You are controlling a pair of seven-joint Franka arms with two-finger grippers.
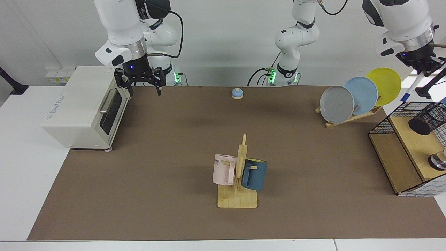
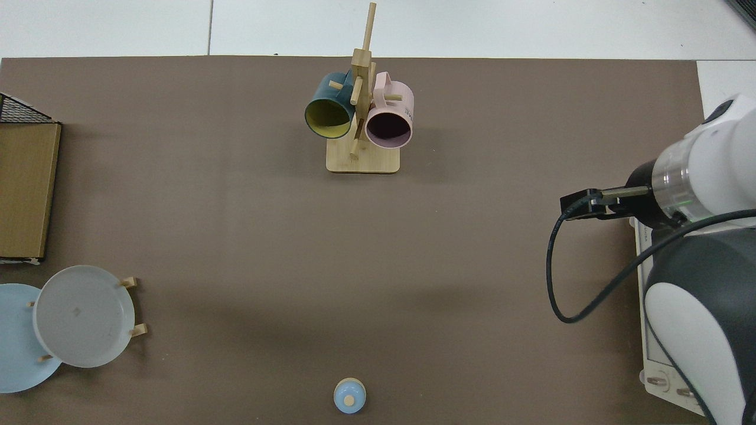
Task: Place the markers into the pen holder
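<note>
In the facing view my left gripper (image 1: pixel 422 70) is high at the far right, shut on the top end of the marker (image 1: pixel 413 84). Its white barrel slants down to a blue cap just above the wire rack's back edge. The pen holder (image 1: pixel 428 118), a black mesh cup, sits tilted on the rack's upper wooden shelf, below and to the right of the marker's tip. My right gripper (image 1: pixel 143 86) hangs open and empty beside the toaster oven at the back left. The top view shows only the right arm (image 2: pixel 697 183) at its right edge; marker and pen holder are out of that view.
A white toaster oven (image 1: pixel 83 104) stands at the left. A wooden mug tree (image 1: pixel 238 195) with a pink and a blue mug is mid-table. Three plates lean in a rack (image 1: pixel 352 116) at the back right. A black wire rack (image 1: pixel 390 155) with wooden shelves fills the right edge. A small blue bell (image 1: pixel 237 93) sits at the back.
</note>
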